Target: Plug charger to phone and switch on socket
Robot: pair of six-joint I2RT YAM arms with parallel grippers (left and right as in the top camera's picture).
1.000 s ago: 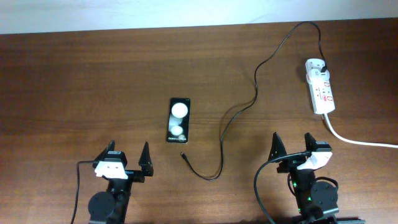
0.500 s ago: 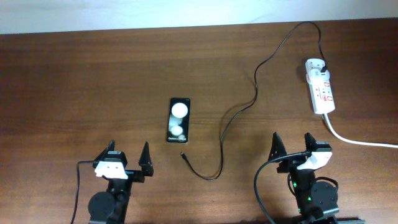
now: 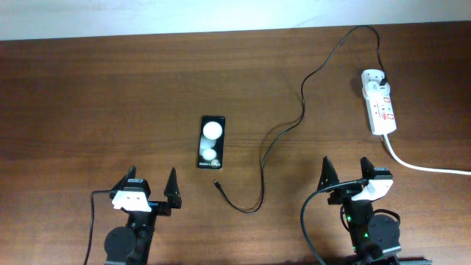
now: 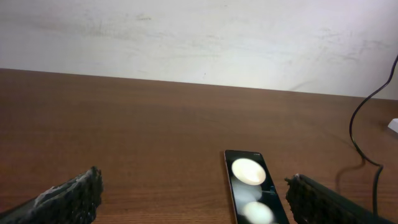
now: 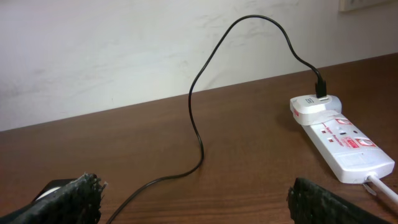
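Note:
The black phone (image 3: 211,142) lies flat mid-table, its screen showing two white round spots; it also shows in the left wrist view (image 4: 252,194). The black charger cable (image 3: 298,118) runs from its plug in the white power strip (image 3: 379,110) to its loose connector tip (image 3: 216,182) just below the phone. The cable (image 5: 198,134) and strip (image 5: 339,140) show in the right wrist view. My left gripper (image 3: 152,185) is open and empty, near the table's front edge, below-left of the phone. My right gripper (image 3: 344,171) is open and empty, below the strip.
The strip's thick white cord (image 3: 423,168) trails off the right edge of the wooden table (image 3: 110,96). A white wall (image 4: 199,37) runs along the table's far edge.

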